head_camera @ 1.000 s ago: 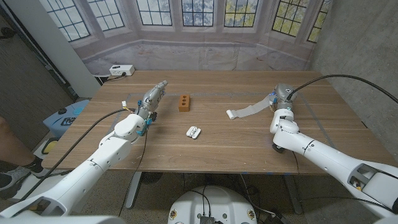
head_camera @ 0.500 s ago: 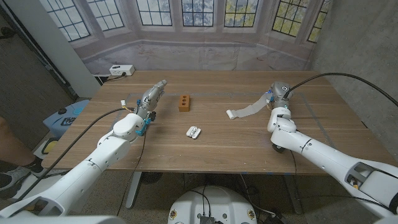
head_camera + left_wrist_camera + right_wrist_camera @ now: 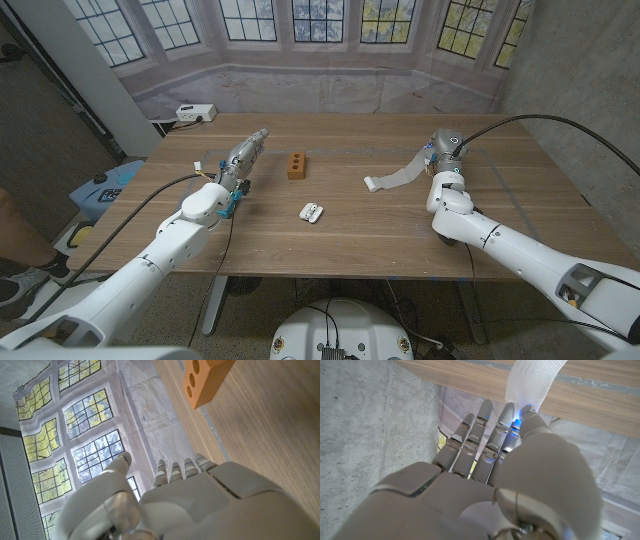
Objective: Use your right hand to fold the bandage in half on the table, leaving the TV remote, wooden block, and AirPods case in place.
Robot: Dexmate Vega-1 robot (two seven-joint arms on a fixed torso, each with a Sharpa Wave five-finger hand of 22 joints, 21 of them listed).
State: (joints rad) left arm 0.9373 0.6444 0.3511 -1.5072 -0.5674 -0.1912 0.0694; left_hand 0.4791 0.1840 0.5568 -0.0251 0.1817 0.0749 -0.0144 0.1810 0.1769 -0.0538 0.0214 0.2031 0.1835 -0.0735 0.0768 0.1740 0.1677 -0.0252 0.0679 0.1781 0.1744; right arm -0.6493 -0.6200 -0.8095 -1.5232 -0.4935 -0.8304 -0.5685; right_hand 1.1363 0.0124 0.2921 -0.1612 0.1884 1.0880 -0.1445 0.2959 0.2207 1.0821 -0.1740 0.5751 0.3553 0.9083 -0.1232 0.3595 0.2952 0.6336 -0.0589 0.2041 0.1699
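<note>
One bandage (image 3: 398,177) lies on the wooden table (image 3: 340,235), a white strip running from a small rolled end toward the table's middle up to its right portion, near the far edge. The strip's right end is lifted off the wood at the right hand (image 3: 444,150); in the right wrist view the gauze (image 3: 532,382) sits at the fingertips (image 3: 506,412), which reach out nearly straight and close together with the thumb alongside, apparently pinching the cloth, though the contact itself is not plainly shown.

One wooden block (image 3: 296,165), with three dark holes in its side, stands left of the table's middle, toward the far edge. One white AirPods case (image 3: 311,212) lies nearer the front edge, between block and bandage, well apart from both.

One left hand (image 3: 243,160) is raised above the left part of the table, fingers extended toward the far edge, close together, holding nothing; the left wrist view shows the block (image 3: 205,380) ahead of them.

One white power strip (image 3: 196,113) sits beyond the table's far left corner.
</note>
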